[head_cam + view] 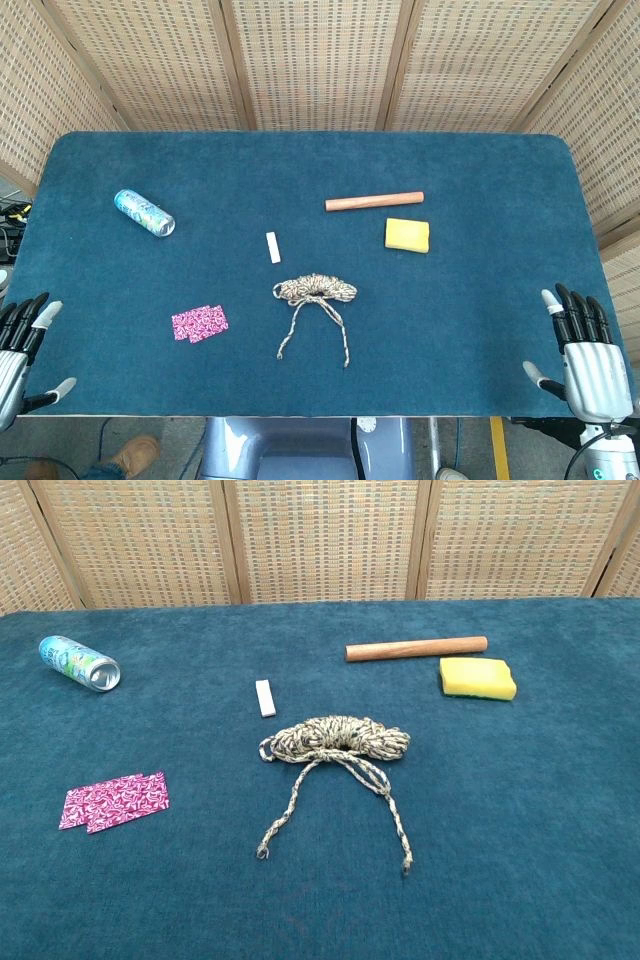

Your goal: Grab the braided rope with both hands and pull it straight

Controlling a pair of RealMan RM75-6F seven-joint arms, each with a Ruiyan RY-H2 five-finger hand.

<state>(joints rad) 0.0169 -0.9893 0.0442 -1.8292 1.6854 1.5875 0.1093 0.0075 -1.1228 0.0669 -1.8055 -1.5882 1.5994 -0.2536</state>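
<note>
We see a wide worktop (450,330) covered in dark teal cloth, with woven screen panels (310,60) standing behind its far edge. At its near corners sit our two hands: the left hand (20,350) at the near left edge and the right hand (585,360) at the near right edge, each holding nothing, fingers spread apart and pointing up the worktop, both well apart from everything on the cloth; the chest view shows neither hand. The braided rope (340,742) lies near the middle of the worktop, bundled into a loose coil with two free ends trailing toward us and splaying left and right. Beyond it to the right lies a wooden rod (416,648), set crosswise, and just beside it, nearer us, a yellow sponge (478,678). At far left a drink can (80,662) lies on its side. Near left rest pink patterned packets (113,800), overlapping. Just beyond the coil lies a small white stick (265,697).
</note>
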